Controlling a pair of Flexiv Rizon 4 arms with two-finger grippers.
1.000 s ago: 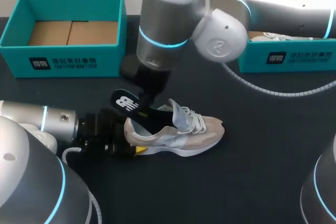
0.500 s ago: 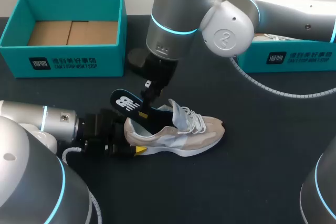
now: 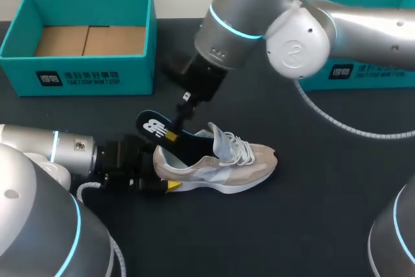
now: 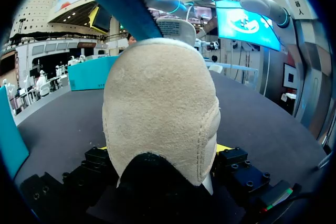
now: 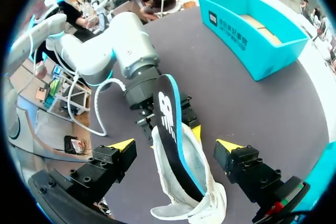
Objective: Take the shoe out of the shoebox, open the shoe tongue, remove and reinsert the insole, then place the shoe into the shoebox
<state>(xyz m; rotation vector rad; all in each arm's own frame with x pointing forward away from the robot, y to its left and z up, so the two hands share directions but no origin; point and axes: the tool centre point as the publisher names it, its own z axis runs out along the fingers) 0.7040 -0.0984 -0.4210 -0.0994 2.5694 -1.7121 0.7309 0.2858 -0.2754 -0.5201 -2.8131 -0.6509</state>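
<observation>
- The empty shoebox [image 3: 84,69] stands at the table's far left. Its near wall is well apart from the work, so it leaves room behind the left arm.
- The left gripper [image 3: 162,183] has not shifted over the last second. It is clamped on the heel of the sneaker [image 3: 224,163], one finger on each side, which pins it flat on the table [image 3: 259,238].
- The insole [image 3: 159,128] lies as before, with its front end down inside the sneaker and its heel end raised out over the collar. I judge the reinsertion only half done.
- The right gripper [image 5: 176,145] has changed most. Its wrist has swung up and to the right, while one fingertip [image 3: 170,135] stays at the insole. Its fingers are spread wide with the insole between them, so it is not gripping.
- To the right, the sneaker's toe points into bare table, the best room for pushing the insole forward.
- Behind and to the right, the cable [image 3: 337,118] trails on the table, and the second shoebox [image 3: 363,72] stands at the far edge.
</observation>
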